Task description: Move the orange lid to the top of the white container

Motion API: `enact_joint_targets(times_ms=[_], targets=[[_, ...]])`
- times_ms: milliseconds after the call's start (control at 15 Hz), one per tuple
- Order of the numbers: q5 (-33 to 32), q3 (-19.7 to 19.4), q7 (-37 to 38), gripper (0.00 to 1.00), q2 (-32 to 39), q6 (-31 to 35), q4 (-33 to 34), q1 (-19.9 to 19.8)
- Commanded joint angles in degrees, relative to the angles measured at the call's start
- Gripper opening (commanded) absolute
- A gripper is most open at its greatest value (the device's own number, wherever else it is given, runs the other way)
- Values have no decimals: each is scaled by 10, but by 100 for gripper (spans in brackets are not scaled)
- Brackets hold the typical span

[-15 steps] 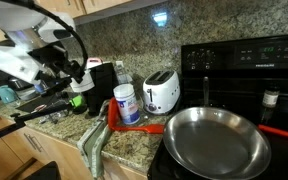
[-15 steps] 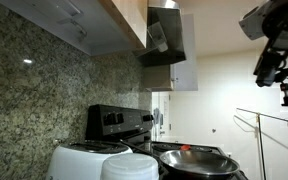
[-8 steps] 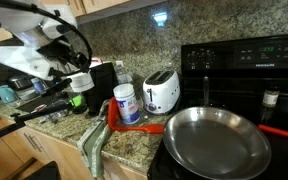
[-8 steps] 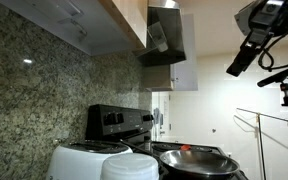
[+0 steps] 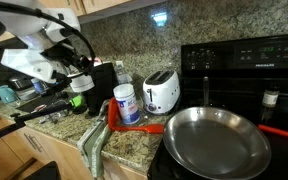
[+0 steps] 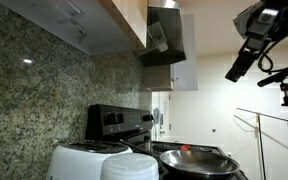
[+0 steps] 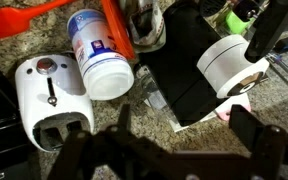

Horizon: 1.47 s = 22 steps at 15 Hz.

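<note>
- Granite desk (image 5: 126, 152) ran under a speckled stone backsplash; black stove (image 5: 246, 58) stood at one end with a steel frying pan (image 5: 216, 140) on it
- white container (image 5: 127, 103) stood upright on the desk, cap on, blue-and-white label facing out; just beside the white toaster (image 5: 162, 92), on the side away from the stove; container and toaster not touching in the wrist view
- orange spatula-shaped piece (image 5: 147, 127) lay flat at the container's base, reaching toward the pan; a second orange strip (image 7: 116, 28) ran alongside the container in the wrist view; could not tell whether either was the orange lid
- gripper (image 7: 181, 114) hung above the desk, on the container's far side from the toaster, over a black box (image 7: 189, 75) and a white roll (image 7: 229, 65); clear of the container
- jaws spread wide, nothing between them; both fingers (image 7: 252, 135) dark and blurred at the bottom of the wrist view
- in an exterior view the gripper (image 6: 236, 68) pointed down at a slant, high above the desk
- greenish cloth (image 5: 92, 145) hung over the desk's front edge
</note>
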Motion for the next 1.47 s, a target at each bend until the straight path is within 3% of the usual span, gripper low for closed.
enact_joint_targets(times_ms=[0,200,400,600,867,1067,1267,1400], targets=[[10,-27,-51,100,74,60,14,6],[17,-82,-120,100,126,73,27,22],[-2,-157,-250,100,157,7,39,41],[-25,-199,-359,100,187,-32,41,47],[-45,-209,-481,100,204,-8,16,60],[-11,-203,-579,100,213,44,-4,95],[68,-208,-673,100,239,74,3,145],[156,-214,-745,100,237,95,3,185]])
